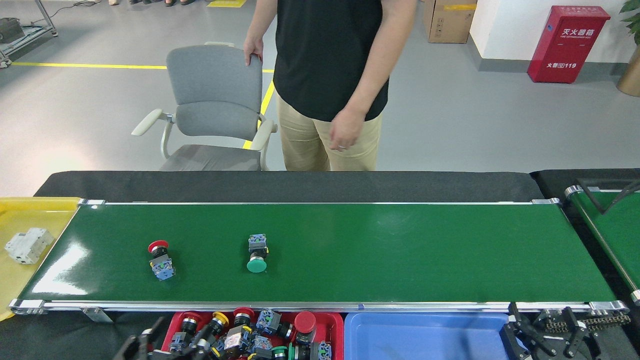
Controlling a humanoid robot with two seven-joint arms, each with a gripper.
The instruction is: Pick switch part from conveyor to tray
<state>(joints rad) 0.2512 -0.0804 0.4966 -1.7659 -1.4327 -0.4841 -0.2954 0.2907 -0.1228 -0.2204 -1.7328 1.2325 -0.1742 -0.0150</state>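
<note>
Two switch parts lie on the green conveyor: a red-capped one at the left and a green-capped one near the middle. Below the belt's near rail, the red tray holds several switch parts. My left gripper sits low at the bottom edge, just left of the red tray. Its dark fingers are spread and hold nothing. My right gripper is at the bottom right, beyond the blue tray, open and empty. Both grippers are off the belt.
A blue tray lies right of the red one. A yellow tray at the left end holds a white breaker. A second green belt angles in at the right. A person stands behind the conveyor beside a grey chair.
</note>
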